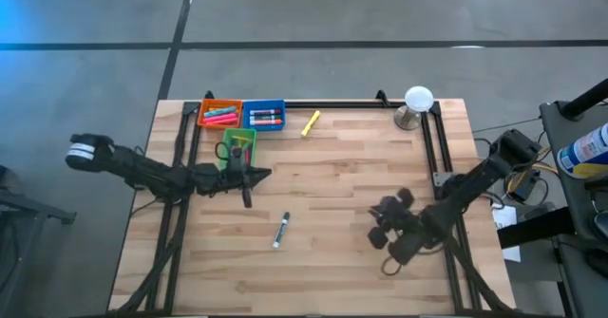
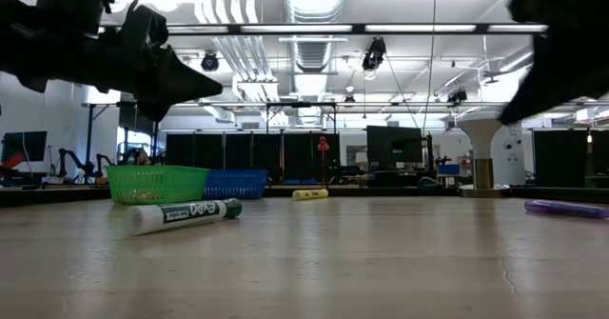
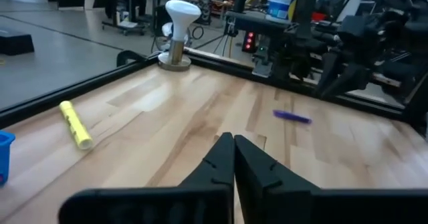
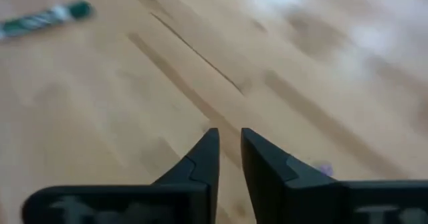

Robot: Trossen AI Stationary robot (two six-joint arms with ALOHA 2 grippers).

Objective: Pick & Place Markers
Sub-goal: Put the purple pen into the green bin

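A white-barrelled marker with a green cap (image 1: 281, 230) (image 2: 184, 214) lies flat mid-table. A yellow marker (image 1: 311, 123) (image 3: 75, 124) lies near the far edge. A purple marker (image 3: 292, 117) (image 2: 566, 208) lies on the right, close under my right gripper; only a sliver of it (image 4: 324, 168) shows there. More markers lie in the orange bin (image 1: 218, 114), blue bin (image 1: 264, 116) and green bin (image 1: 237, 145). My left gripper (image 1: 264, 174) (image 3: 233, 147) hovers shut and empty beside the green bin. My right gripper (image 1: 378, 221) (image 4: 229, 140) hangs above the wood, fingers a narrow gap apart, holding nothing.
A white mushroom-shaped object on a metal base (image 1: 418, 104) (image 3: 180, 33) stands at the far right corner. A black rail frame (image 1: 332, 103) runs along the far edge and both sides. Bare wood lies between the two arms and toward the near edge.
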